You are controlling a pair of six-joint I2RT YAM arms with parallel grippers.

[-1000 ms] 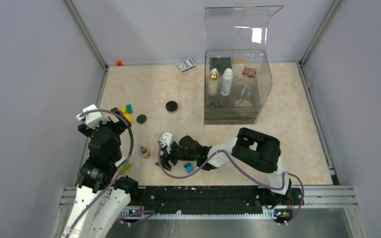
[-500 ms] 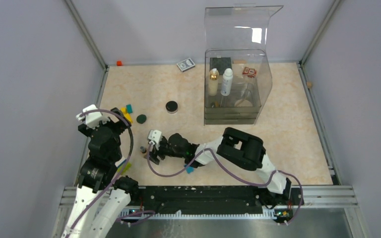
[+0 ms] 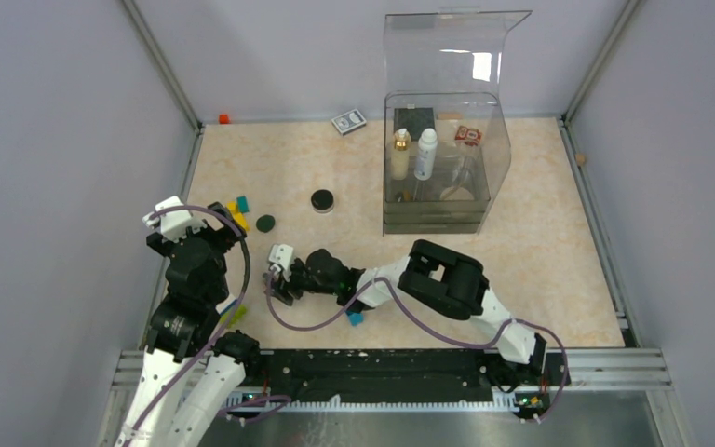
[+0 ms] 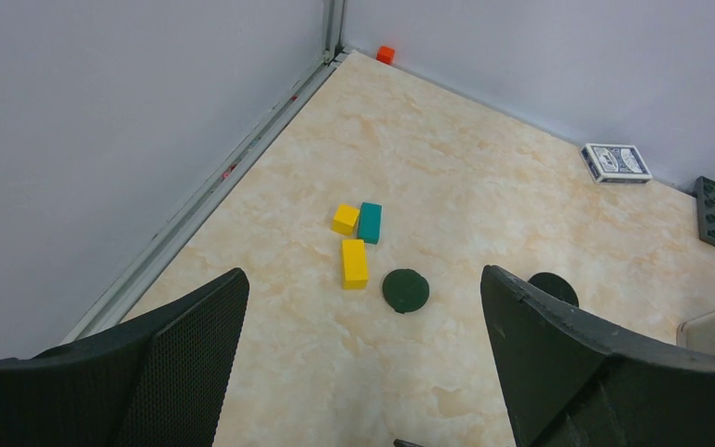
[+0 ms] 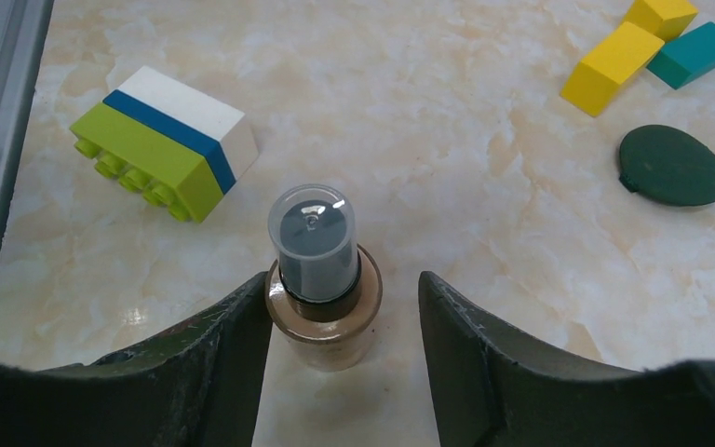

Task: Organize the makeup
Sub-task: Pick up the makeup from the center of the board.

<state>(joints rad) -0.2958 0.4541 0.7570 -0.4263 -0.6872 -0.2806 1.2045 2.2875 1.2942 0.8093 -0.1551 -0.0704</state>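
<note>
A tan bottle (image 5: 324,312) with a clear cap stands upright on the table. My right gripper (image 5: 344,279) is open around it: the left finger touches its side and the right finger stands apart. In the top view that gripper (image 3: 276,284) hides the bottle. A black round compact (image 3: 322,200) lies mid-table. The clear organizer (image 3: 484,177) holds a gold-capped bottle (image 3: 400,154), white bottle (image 3: 425,154), dark square palette (image 3: 414,119), beige disc (image 3: 456,194) and checkered palette (image 3: 468,135). My left gripper (image 4: 363,275) is open, empty, above the left side.
A dark green disc (image 5: 672,168) and yellow and teal blocks (image 5: 652,47) lie left of centre. A green, blue and white brick (image 5: 163,140) sits near the front rail. A blue cube (image 3: 355,318) lies under the right arm. A card box (image 3: 348,122) and an orange cube (image 3: 224,118) are at the back.
My right gripper has reached leftward across the table and now straddles the tan bottle. The left arm has not moved.
</note>
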